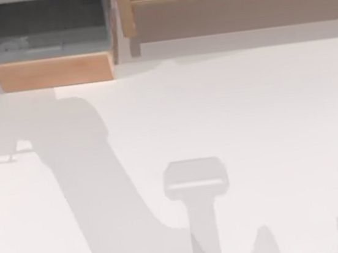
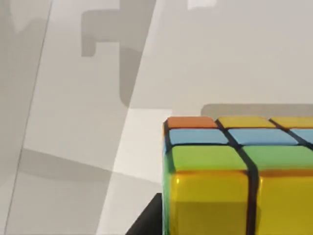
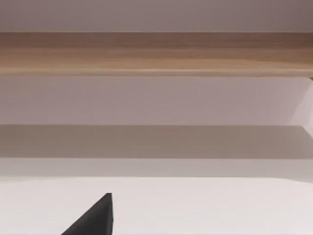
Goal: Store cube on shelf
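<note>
Left wrist view is showing the cube (image 2: 234, 176) very close under the camera, held in the left gripper above the white table (image 2: 234, 58) with its faces square to the surface: a yellow face toward the lens, rows of green, blue and orange-and-yellow tiles running away from it. Being a cube, it is offering no long axis; its dark grid lines are running roughly along and across the camera's line of sight. A dark finger tip (image 2: 146, 220) of the left gripper is showing just beside the cube's near corner, and that gripper is grasping the cube.

Top view is showing the shelf (image 1: 234, 1) along the far edge of the table, its tan board above a duller brown front, with a grey-lined box (image 1: 48, 49) to the shelf's left.

Right wrist view is looking at the shelf's front across bare table; a dark finger tip (image 3: 95, 215) is showing, and whether that hand is released or clenched I cannot tell.

Likely risk: the cube is small, so an off-centre hold could be letting it twist; carrying it to the box instead of the shelf would also be a mistake.
</note>
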Controlling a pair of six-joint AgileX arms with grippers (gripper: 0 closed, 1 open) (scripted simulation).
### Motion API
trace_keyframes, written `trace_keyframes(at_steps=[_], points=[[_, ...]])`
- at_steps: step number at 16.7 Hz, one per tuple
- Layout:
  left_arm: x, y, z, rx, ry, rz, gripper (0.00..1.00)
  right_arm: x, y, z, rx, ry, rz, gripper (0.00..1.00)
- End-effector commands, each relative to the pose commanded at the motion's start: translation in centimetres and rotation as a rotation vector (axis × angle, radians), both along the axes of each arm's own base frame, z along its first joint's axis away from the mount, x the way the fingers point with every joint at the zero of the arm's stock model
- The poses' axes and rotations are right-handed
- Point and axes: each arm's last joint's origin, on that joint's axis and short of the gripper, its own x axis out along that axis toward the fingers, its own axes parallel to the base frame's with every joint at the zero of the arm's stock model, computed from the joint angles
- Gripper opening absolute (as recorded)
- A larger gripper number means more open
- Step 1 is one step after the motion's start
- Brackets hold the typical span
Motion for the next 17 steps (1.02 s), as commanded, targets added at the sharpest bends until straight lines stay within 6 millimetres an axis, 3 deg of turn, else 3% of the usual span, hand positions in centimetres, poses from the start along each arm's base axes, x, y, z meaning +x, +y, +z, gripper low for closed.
trace_keyframes(at_steps=[5,8,10,13,17], points=[[-1.3,-3.1,5.0,0.087,-0.07,-0.042,0.0,0.0,0.0,0.0,0.0,0.0,0.0,1.0],[-2.3,-7.0,7.9,0.16,-0.125,-0.105,0.0,0.0,0.0,0.0,0.0,0.0,0.0,1.0],[-2.9,-10.3,8.8,0.208,-0.155,-0.163,0.0,0.0,0.0,0.0,0.0,0.0,0.0,1.0],[-3.5,-16.3,7.9,0.275,-0.183,-0.275,0.0,0.0,0.0,0.0,0.0,0.0,0.0,1.0],[-4.8,-25.3,4.6,0.362,-0.244,-0.448,0.0,0.0,0.0,0.0,0.0,0.0,0.0,1.0]])
